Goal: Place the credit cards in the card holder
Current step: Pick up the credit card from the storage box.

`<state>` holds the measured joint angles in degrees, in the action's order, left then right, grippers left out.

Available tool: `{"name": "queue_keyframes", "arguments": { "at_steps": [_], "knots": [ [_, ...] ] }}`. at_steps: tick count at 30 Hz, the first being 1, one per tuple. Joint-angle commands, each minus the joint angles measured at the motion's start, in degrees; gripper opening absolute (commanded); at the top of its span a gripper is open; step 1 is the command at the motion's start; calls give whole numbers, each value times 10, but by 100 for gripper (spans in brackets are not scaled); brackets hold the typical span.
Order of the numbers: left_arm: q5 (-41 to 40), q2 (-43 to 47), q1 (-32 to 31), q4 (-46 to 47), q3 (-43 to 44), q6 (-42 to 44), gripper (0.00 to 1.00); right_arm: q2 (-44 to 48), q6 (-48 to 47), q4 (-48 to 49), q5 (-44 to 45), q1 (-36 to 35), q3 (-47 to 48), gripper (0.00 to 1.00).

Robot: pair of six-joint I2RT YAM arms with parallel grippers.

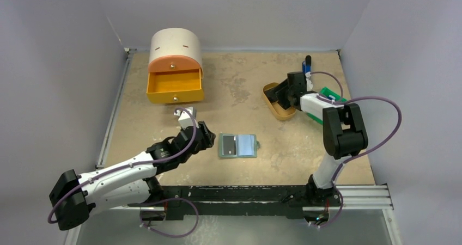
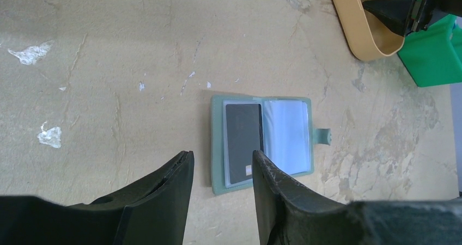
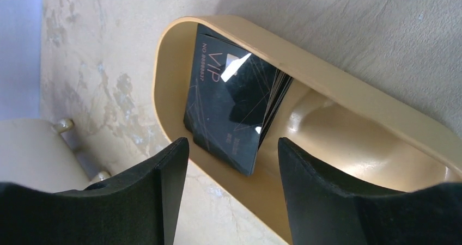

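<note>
In one open card holder (image 2: 286, 136), one credit card (image 2: 243, 141).

Just ahead of the right pincer (image 3: 233, 147), the cards (image 3: 234, 103) are glossy black plastic — glare flares off them — in a smooth, satin tan tray (image 3: 348, 92). Ahead of the left pincer (image 2: 222, 157), the holder (image 2: 217, 141) looks matt, its sleeves (image 2: 286, 130) shiny clear film; the desk (image 2: 136, 49) is matt, mottled, chipped.
</note>
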<state>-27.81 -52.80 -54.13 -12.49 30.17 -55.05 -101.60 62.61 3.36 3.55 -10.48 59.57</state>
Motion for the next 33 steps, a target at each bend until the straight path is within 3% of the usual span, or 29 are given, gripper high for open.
{"name": "queue_keyframes", "arguments": {
  "at_steps": [1, 12, 25, 33],
  "knots": [
    [2, -11, 1, 28, 3, -1, 43, -8, 9, 7, 12, 2, 22, 64],
    [1, -26, 0, 30, 8, 2, 42, -20, -2, 35, -7, 2, 7, 46],
    [1, -23, 1, 26, 3, -6, 41, -24, -9, 45, -21, 4, -21, 41],
    [0, -18, 1, 26, -2, -10, 40, -12, -12, 51, -21, 5, -36, 29]
  ]
}}
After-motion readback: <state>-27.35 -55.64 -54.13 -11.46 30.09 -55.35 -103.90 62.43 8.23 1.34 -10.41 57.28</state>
